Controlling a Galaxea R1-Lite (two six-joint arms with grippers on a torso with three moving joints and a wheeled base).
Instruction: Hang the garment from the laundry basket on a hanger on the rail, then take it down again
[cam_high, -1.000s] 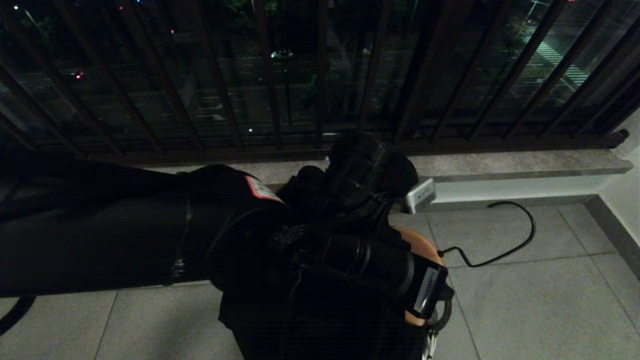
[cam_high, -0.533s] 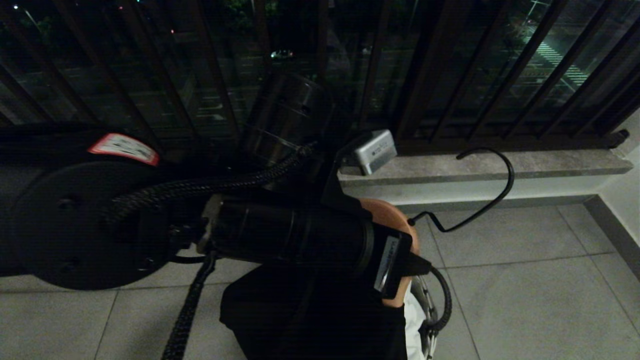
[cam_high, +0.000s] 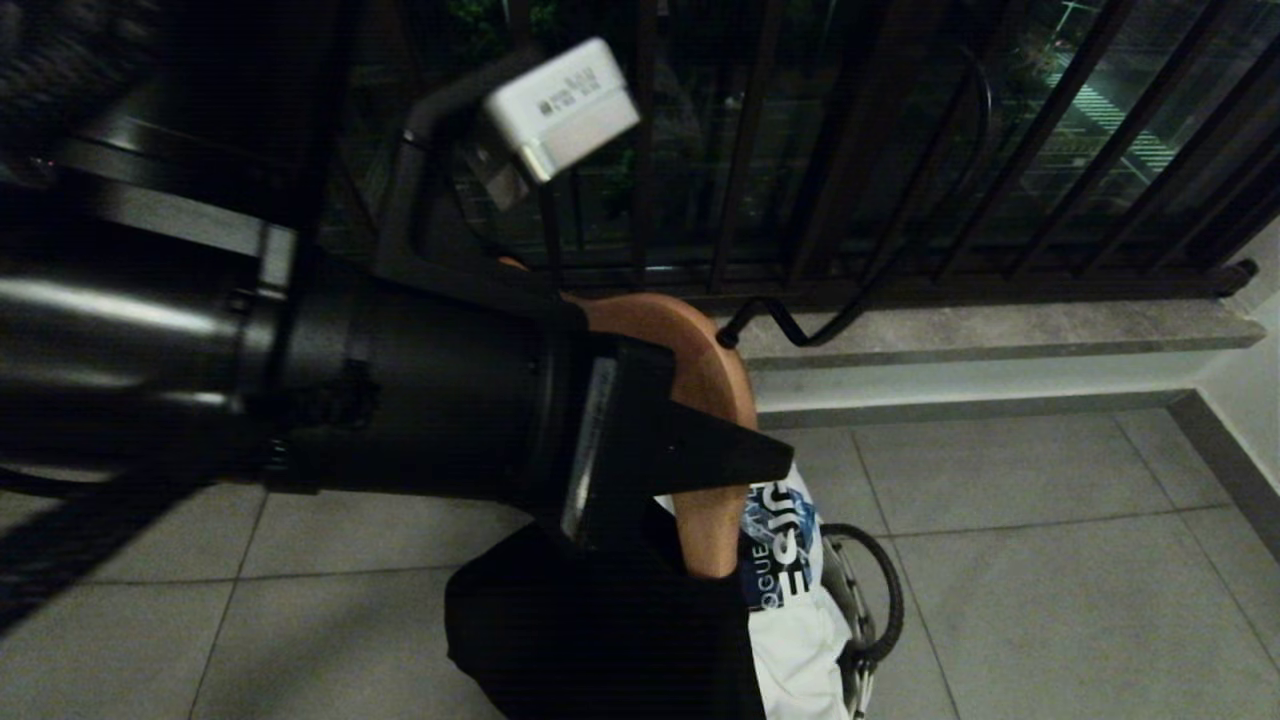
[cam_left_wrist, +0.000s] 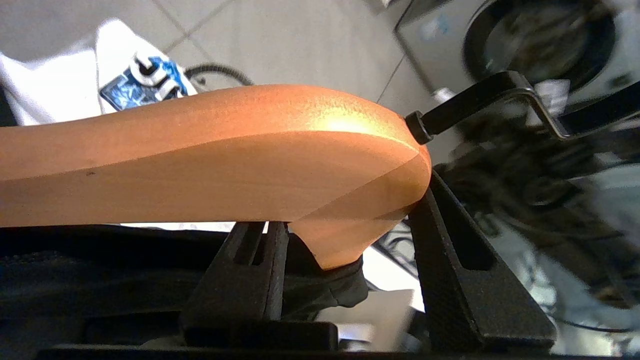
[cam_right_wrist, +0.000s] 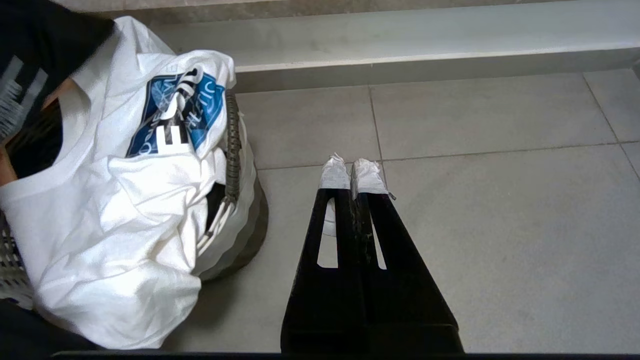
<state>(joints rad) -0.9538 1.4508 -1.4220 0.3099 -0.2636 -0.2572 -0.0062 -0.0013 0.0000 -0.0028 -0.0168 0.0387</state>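
Observation:
My left gripper (cam_high: 705, 425) is shut on the thick middle of an orange wooden hanger (cam_high: 690, 350), held up in front of the dark balcony bars. The hanger's black hook (cam_high: 860, 290) curves up and to the right. A black garment (cam_high: 600, 640) hangs down from the hanger. In the left wrist view the hanger (cam_left_wrist: 225, 155) sits between the two black fingers (cam_left_wrist: 450, 240), with black cloth under it. The laundry basket (cam_right_wrist: 245, 225) stands on the floor below and holds a white T-shirt with a blue print (cam_right_wrist: 125, 200). My right gripper (cam_right_wrist: 352, 175) is shut, parked low beside the basket. The rail is out of view.
Dark balcony bars (cam_high: 1000, 150) rise above a grey stone ledge (cam_high: 1000, 330) along the far side. A pale wall (cam_high: 1250, 380) closes the right. A washing machine (cam_left_wrist: 540, 45) shows in the left wrist view. Grey floor tiles (cam_high: 1050, 560) spread to the right of the basket.
My left arm has risen with the hanger. The hook has gone from floor level up in front of the bars. The white T-shirt below has come into view.

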